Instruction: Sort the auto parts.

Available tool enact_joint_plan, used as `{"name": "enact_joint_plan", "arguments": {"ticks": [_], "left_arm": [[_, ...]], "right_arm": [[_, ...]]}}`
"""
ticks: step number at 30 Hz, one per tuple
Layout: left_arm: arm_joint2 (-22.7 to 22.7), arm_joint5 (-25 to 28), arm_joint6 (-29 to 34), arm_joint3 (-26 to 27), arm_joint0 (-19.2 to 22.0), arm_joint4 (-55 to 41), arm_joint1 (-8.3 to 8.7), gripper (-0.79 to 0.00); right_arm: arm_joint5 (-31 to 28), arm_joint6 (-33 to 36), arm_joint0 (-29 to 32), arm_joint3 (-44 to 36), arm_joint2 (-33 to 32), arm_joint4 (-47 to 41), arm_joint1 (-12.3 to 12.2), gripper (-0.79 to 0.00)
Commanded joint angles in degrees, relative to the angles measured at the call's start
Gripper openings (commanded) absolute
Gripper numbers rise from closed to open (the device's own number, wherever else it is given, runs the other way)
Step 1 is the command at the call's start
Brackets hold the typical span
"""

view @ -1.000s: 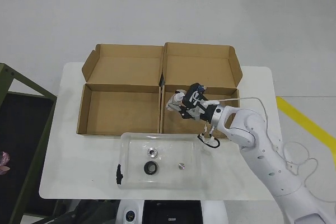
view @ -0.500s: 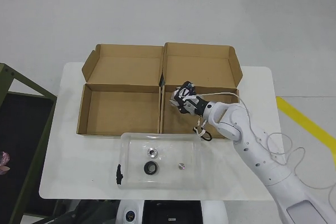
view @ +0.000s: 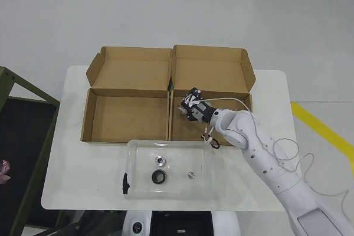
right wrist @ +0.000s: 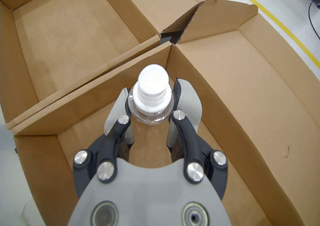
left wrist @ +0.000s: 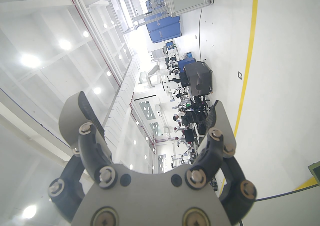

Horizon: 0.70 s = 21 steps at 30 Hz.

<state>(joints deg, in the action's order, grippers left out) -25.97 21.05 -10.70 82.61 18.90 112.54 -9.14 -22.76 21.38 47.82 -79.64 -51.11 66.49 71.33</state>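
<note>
My right gripper (right wrist: 150, 109) is shut on a white stepped plastic part (right wrist: 152, 94) with a clear rim, held over the back left corner of the right cardboard box (right wrist: 250, 91). From above, that gripper (view: 189, 107) hangs inside the right box (view: 236, 133) close to the wall shared with the left box (view: 127, 118). A clear plastic tray (view: 143, 150) in front of the boxes holds a black ring (view: 159, 176) and two small metal parts (view: 160, 160) (view: 190, 174). My left gripper (left wrist: 147, 114) is open, with nothing between its fingers, pointing out at the room.
Both boxes have their lids (view: 209, 71) folded open at the back. The left box (right wrist: 62, 34) has a bare floor. The white table (view: 76, 177) has free room left of the tray. A dark green cart (view: 12, 153) stands beside the table's left edge.
The right gripper has shifted a little to the left and down into the right box with the white part, and the arm has swung nearer the tray.
</note>
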Motion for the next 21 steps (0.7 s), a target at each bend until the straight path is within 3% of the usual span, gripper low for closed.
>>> {"name": "enact_joint_plan", "arguments": {"ticks": [1, 7, 11, 15, 21], "left_arm": [[0.0, 0.0, 0.0, 0.0, 0.0, 0.0, 0.0, 0.0], [0.0, 0.0, 0.0, 0.0, 0.0, 0.0, 0.0, 0.0], [0.0, 0.0, 0.0, 0.0, 0.0, 0.0, 0.0, 0.0], [0.0, 0.0, 0.0, 0.0, 0.0, 0.0, 0.0, 0.0], [0.0, 0.0, 0.0, 0.0, 0.0, 0.0, 0.0, 0.0]], "right_arm": [[-1.6, 0.4, 0.1, -0.8, -0.6, -1.5, -0.1, 0.0], [-2.6, 2.6, 2.5, -8.8, -4.1, 0.1, -1.1, 0.0], [-4.7, 8.0, 5.2, -16.4, -6.6, 2.9, -2.2, 0.0], [-7.9, 13.5, 8.8, -24.6, -8.5, 5.1, -3.3, 0.0], [-14.5, 18.4, 14.8, -32.8, -10.9, 1.2, -4.6, 0.0]]}}
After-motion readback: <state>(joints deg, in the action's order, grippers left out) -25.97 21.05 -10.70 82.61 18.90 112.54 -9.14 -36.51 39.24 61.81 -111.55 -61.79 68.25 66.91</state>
